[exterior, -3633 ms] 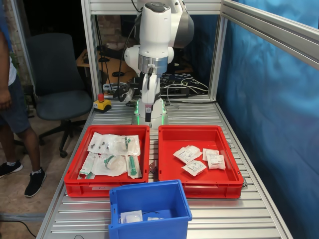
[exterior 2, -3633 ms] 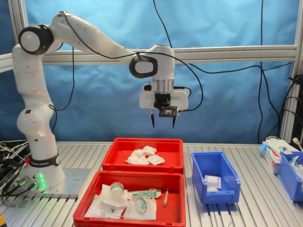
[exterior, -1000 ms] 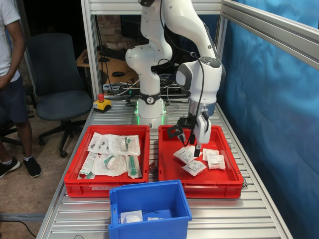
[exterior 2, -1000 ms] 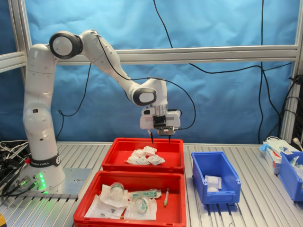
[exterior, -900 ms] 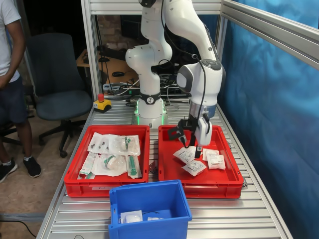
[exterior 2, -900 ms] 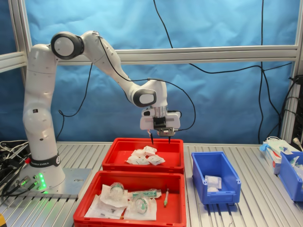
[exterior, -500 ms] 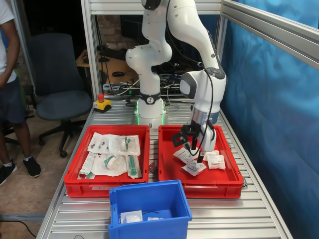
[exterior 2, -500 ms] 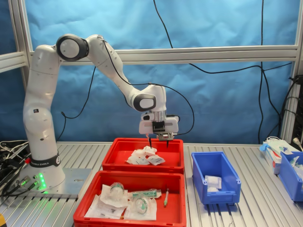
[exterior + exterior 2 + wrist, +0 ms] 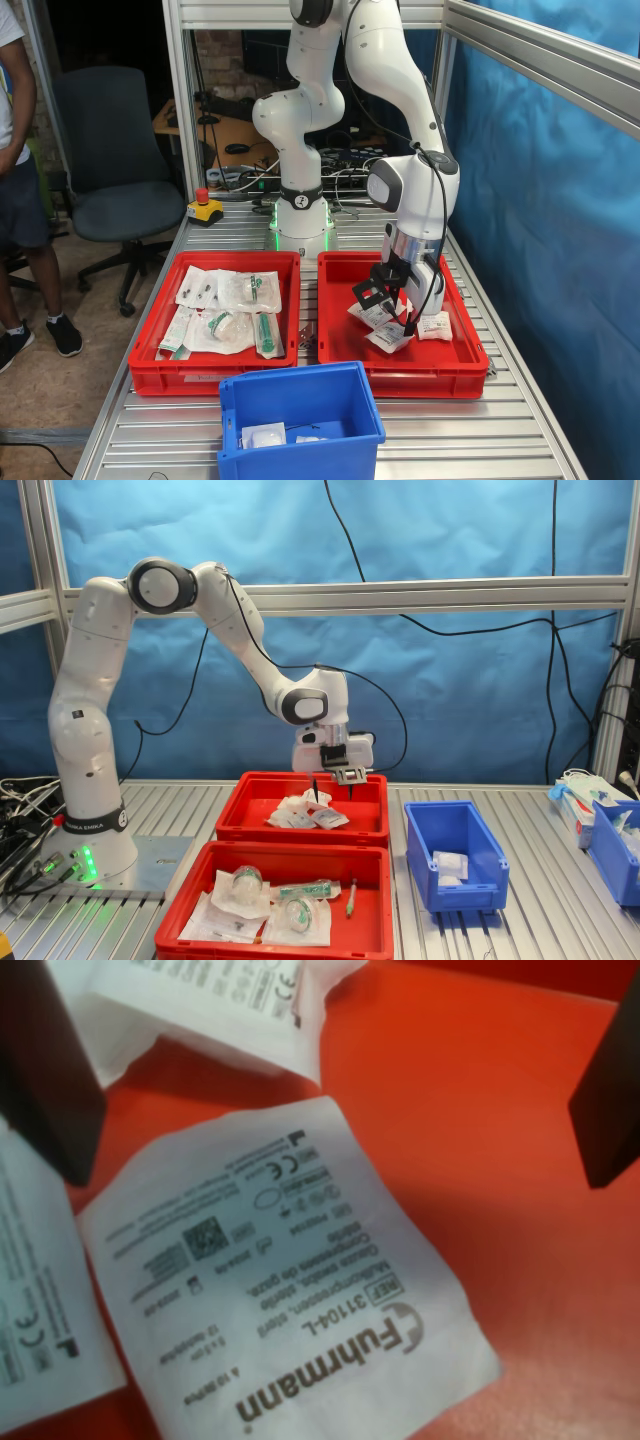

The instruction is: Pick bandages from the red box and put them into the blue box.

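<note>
The gripper (image 9: 392,318) hangs low inside the red box (image 9: 340,270), its two dark fingers (image 9: 48,1070) spread apart with nothing between them. In the wrist view the fingers straddle a white bandage packet (image 9: 285,1275) printed "Fuhrmann", lying flat on the red floor; one finger stands close by the packet's edge, the other (image 9: 610,1090) over bare red plastic, clear of the packet. Two more bandages show at the edges of that picture, one (image 9: 200,1000) partly tucked behind the nearer finger.

In the first exterior view the bandages (image 9: 390,338) lie in a loose cluster at the centre right of the frame, within the right-hand red tray, and the fingertips dip down among them. In the second exterior view the same cluster (image 9: 305,813) sits in the farther red tray (image 9: 250,805), mid-frame, with the gripper (image 9: 333,792) just above it.

The white Panda arm (image 9: 400,80) arches down from its base at the upper centre of the first exterior view. The twin red tray (image 9: 160,330) to the left holds larger packets with green marks (image 9: 230,310). The blue box (image 9: 300,385) stands at the lower centre of that view, a white packet (image 9: 265,435) already on its floor. A person (image 9: 20,150) stands at the left edge beside an office chair (image 9: 120,160).
</note>
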